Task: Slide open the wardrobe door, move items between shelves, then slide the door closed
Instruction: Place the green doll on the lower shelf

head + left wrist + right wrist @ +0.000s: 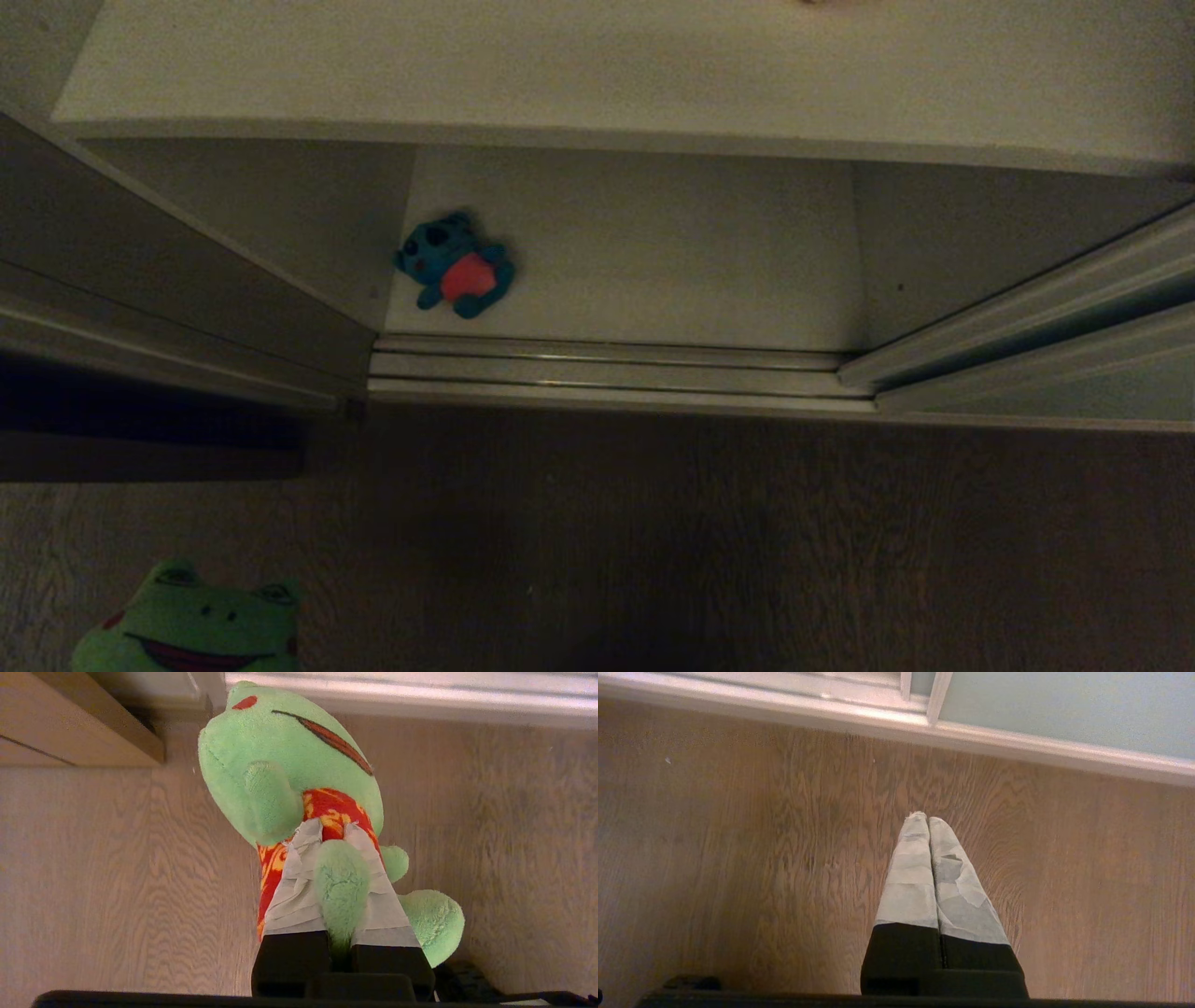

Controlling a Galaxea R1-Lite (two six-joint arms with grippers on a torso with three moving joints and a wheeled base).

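The green smiling frog [289, 742] hangs over the wood floor, and my left gripper [334, 828] is shut on one of its plush limbs. Its head [201, 621] shows at the lower left of the head view. A blue toy with a pink belly [457, 266] lies at the left of the lower white shelf [672, 261]. The upper shelf [597, 65] juts out above it. The pale grey-green sliding wardrobe door [1102, 387] stands pushed to the right, leaving the opening clear, and also shows in the right wrist view [1064, 709]. My right gripper [927, 820] hangs shut and empty above the floor.
Silver floor rails [607, 369] run along the wardrobe's front edge. A white side wall [280, 224] bounds the opening on the left, with a dark brown wooden frame [149, 462] beside it. Wood floor [709, 541] stretches in front.
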